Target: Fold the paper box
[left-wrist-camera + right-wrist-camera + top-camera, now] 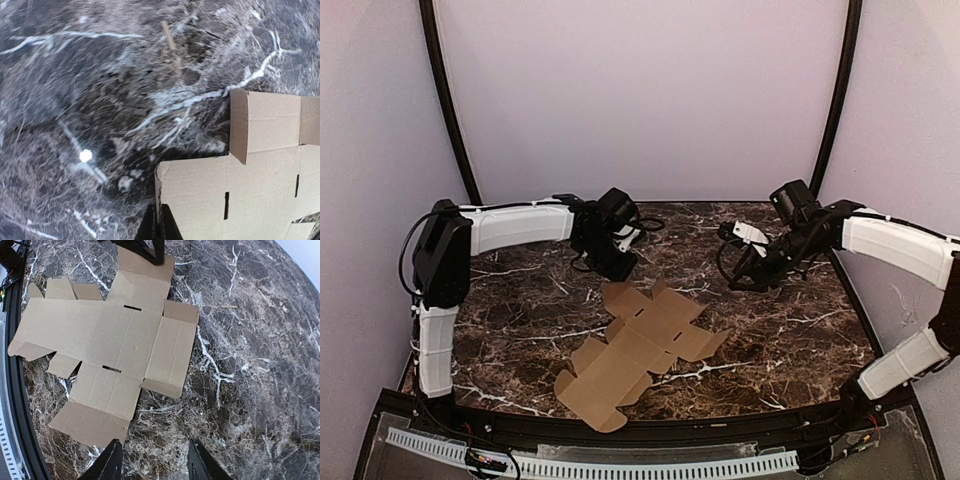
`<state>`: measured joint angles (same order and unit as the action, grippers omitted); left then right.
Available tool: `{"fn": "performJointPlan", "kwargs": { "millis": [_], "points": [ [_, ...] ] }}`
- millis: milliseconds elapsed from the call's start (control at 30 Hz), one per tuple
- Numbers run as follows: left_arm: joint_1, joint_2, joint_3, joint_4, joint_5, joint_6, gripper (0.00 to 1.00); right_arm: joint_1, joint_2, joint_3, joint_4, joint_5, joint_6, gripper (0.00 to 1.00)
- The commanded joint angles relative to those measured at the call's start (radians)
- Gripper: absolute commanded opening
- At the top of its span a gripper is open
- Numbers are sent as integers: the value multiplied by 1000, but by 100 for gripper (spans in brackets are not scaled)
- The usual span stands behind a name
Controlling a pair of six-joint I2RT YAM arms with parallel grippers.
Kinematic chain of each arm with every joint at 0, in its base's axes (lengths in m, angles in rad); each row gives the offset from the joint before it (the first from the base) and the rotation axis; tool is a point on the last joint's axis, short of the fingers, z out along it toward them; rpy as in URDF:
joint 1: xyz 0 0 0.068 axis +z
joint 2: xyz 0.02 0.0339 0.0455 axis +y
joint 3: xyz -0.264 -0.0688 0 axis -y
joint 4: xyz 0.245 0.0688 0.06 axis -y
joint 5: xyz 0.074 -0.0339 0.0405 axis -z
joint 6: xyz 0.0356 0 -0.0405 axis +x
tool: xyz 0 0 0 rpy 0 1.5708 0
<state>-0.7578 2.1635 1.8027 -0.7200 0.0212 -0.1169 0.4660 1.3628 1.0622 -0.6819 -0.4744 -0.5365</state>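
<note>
Marble table (pixel 800 330), one flat paper box (pixel 640 350), left gripper (pixel 156 222) pinching its flap, right gripper (pixel 152 462) parted.

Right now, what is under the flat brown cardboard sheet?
The flat brown cardboard sheet lies on the dark marble-patterned table. Tabletop shows around most of its edges. Whatever is beneath it is covered.

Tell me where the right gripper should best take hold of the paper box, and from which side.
The paper box lies flat, so its middle offers nothing to pinch. Probably best: the side panel nearest the right gripper, whose end lip is creased up off the table. Come in low from that arm's side, jaws straddling the lip.
</note>
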Motion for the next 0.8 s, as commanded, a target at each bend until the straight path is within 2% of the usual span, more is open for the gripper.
{"fn": "performJointPlan", "kwargs": {
  "millis": [0,167,367,567,767],
  "points": [
    [12,-225,-209,177,-120,-216,1,-18,100,95,23,-49,76,45],
    [12,-400,-476,477,-48,-238,1,-29,237,242,-7,-83,111,48],
    [12,-530,-742,810,-26,-210,1,-30,388,417,-91,-174,93,58],
    [10,-583,-837,955,2,-202,1,-30,545,575,-228,-245,34,69],
    [4,-603,-877,1013,22,-186,1,-30,642,666,-266,-247,2,69]
  ]
}}
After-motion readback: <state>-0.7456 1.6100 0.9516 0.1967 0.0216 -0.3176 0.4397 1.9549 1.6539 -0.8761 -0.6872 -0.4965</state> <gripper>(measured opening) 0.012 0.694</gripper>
